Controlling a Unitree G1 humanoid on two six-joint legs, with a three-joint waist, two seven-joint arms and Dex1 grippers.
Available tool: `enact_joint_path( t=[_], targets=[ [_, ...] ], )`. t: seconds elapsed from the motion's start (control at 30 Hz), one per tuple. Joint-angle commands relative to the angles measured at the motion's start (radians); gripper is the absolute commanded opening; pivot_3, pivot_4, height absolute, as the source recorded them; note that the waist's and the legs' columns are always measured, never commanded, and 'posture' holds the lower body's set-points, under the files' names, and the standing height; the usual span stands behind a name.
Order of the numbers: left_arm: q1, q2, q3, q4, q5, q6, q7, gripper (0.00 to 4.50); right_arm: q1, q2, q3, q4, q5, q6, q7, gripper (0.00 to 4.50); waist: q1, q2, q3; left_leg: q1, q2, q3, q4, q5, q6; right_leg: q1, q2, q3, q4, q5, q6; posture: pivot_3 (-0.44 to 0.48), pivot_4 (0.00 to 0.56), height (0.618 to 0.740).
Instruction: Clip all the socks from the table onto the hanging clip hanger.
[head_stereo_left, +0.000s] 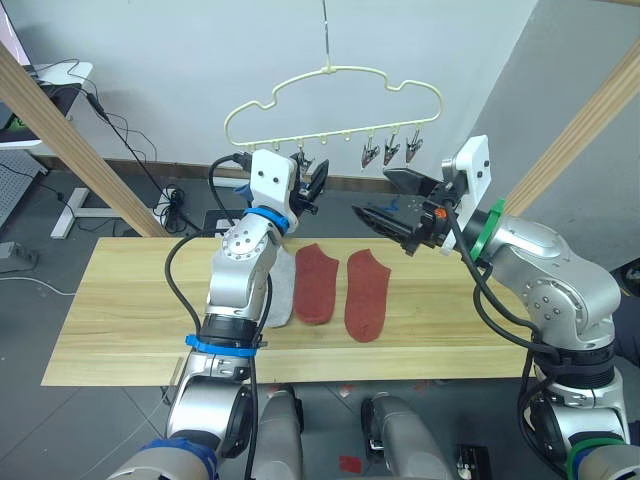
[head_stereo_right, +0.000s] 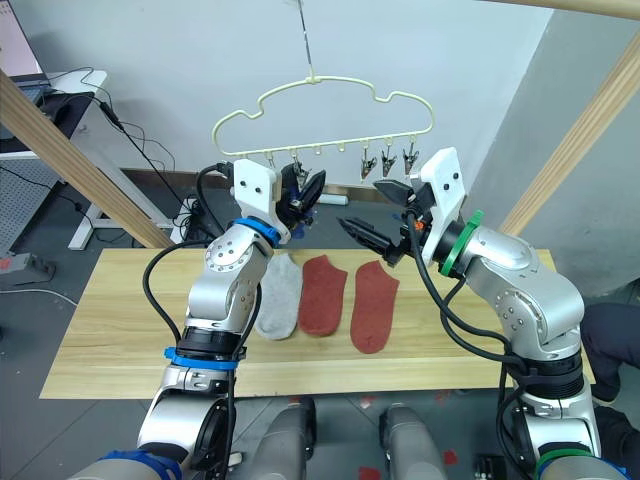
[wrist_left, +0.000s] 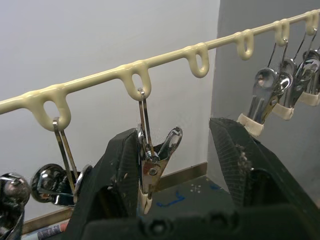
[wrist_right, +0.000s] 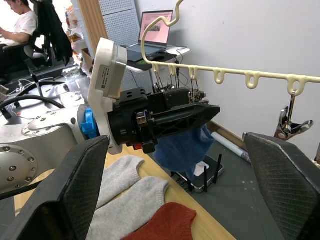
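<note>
Hanging from its hook above the far edge of the table (head_stereo_left: 120, 330), the pale-yellow clip hanger (head_stereo_left: 335, 105) carries a row of small metal clips, three of them bunched empty at its right end. A blue sock (wrist_right: 184, 149) already dangles from clips at the left end, partly hidden behind the left gripper (head_stereo_left: 314, 186). On the table lie two rust-red socks (head_stereo_left: 342, 287) side by side, with two light grey socks (wrist_right: 125, 192) just beside them, one overlapping the other. The left gripper is raised to the hanger; in its wrist view its jaws stand spread on either side of one metal clip (wrist_left: 154, 167), one jaw touching the clip and the other apart from it. The right gripper (head_stereo_left: 395, 208) hovers near the hanger's right half, its jaws spread wide and holding nothing. The step in hand looks like work at the clips rather than picking. Next, a gripper likely has to lower to the table for another sock while the other squeezes a free clip open.
</note>
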Motion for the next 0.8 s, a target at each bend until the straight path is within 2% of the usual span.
enact_joint_path(
  t=[0.03, 0.5, 0.6, 0.73, 0.8],
  targets=[
    [-0.027, -0.006, 0.004, -0.006, 0.001, -0.031, 0.0, 2.4, -0.005, -0.006, -0.01, -0.034, 0.006, -0.025, 0.004, 4.5, 0.0, 0.0, 0.0, 0.0, 0.0, 0.0, 0.0, 0.0, 0.0, 0.0, 0.0, 0.0, 0.0, 0.0, 0.0, -0.044, 0.24, 0.74],
    [-0.044, -0.002, 0.003, 0.019, 0.007, -0.061, 0.002, 2.4, -0.003, -0.006, -0.015, -0.037, 0.011, -0.022, 0.002, 4.5, 0.0, 0.0, 0.0, 0.0, 0.0, 0.0, 0.0, 0.0, 0.0, 0.0, 0.0, 0.0, 0.0, 0.0, 0.0, -0.046, 0.233, 0.74],
    [-0.045, -0.001, 0.005, 0.022, 0.003, -0.064, 0.0, 1.83, -0.004, -0.004, -0.015, -0.035, 0.011, -0.023, 0.002, 4.5, 0.0, 0.0, 0.0, 0.0, 0.0, 0.0, 0.0, 0.0, -0.001, 0.0, 0.0, 0.0, 0.0, 0.0, 0.0, -0.045, 0.23, 0.74],
    [-0.046, -0.002, 0.007, 0.022, -0.002, -0.063, -0.001, 0.63, -0.005, -0.003, -0.015, -0.034, 0.012, -0.022, 0.001, 4.5, 0.0, 0.0, 0.0, 0.0, 0.0, 0.0, 0.0, 0.0, -0.001, 0.0, 0.0, 0.0, 0.0, 0.0, 0.0, -0.045, 0.231, 0.74],
    [-0.043, -0.003, 0.008, 0.018, -0.005, -0.058, -0.002, 0.33, -0.004, -0.002, -0.016, -0.033, 0.013, -0.021, 0.0, 4.5, 0.0, 0.0, 0.0, 0.0, 0.0, 0.0, 0.0, 0.0, -0.001, 0.0, 0.0, 0.0, 0.0, 0.0, 0.0, -0.044, 0.232, 0.74]
  ],
)
